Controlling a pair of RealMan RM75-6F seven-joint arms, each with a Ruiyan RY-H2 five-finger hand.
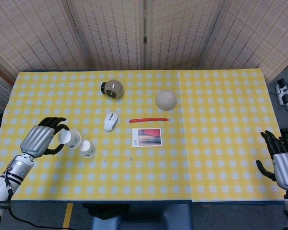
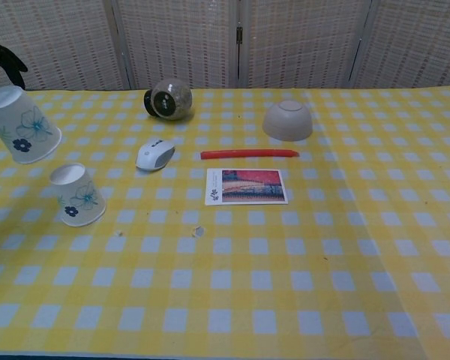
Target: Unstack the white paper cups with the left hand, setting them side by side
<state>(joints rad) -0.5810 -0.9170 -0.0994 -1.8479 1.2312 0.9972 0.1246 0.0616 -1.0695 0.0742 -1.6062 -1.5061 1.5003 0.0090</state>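
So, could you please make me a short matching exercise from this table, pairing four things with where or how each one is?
Things:
1. cup in the left hand
2. second cup
3. bowl
4. pen

States:
A. red, lying just beyond the picture card
B. upside down on the cloth
C. lifted and tilted
D. standing rim-down on the cloth, left of the picture card

Pairs: 1-C, 2-D, 3-B, 4-A

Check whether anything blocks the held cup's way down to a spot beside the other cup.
Nothing visible does. The left hand holds one paper cup up, and the checked cloth beside the standing cup is bare. The computer mouse lies farther back, clear of it.
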